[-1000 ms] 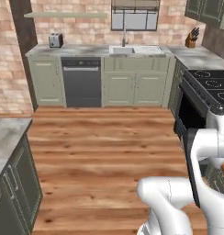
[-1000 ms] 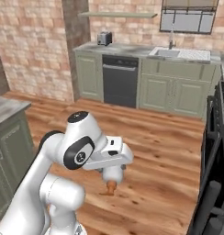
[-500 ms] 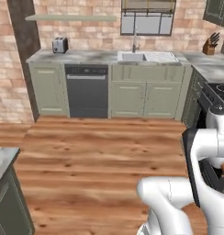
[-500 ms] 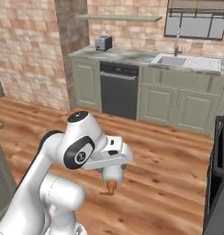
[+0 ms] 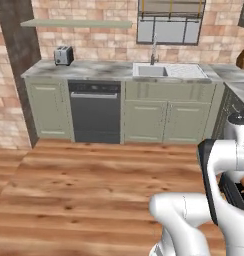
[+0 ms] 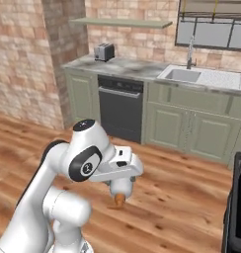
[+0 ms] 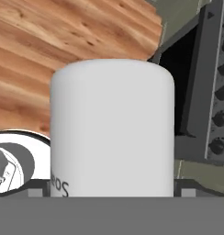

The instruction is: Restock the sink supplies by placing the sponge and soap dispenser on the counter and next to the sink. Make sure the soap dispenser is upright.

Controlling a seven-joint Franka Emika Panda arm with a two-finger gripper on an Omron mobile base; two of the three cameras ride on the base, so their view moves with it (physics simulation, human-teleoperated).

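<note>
Soap dispenser [image 7: 112, 128] sits between the fingers, spread wide around the pale bottle; orange pump top pokes out below the hand [image 6: 121, 190], above the wood floor. Sink [image 5: 150, 70] is set in the counter [image 5: 94, 70], right of the toaster [image 5: 63, 55].

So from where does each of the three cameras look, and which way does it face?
Left base view: on the base, behind the arm's left, facing forward and down at the counter and sink; the white arm rises at lower right.
Right base view: behind the arm's right, same facing; the arm rises at lower left, gripper pointing down.
Hand view: on the hand, looking along the gripper at the wooden floor; probably the soap dispenser blocks the middle.
Shared: both base views show counter, sink, toaster, dishwasher.
</note>
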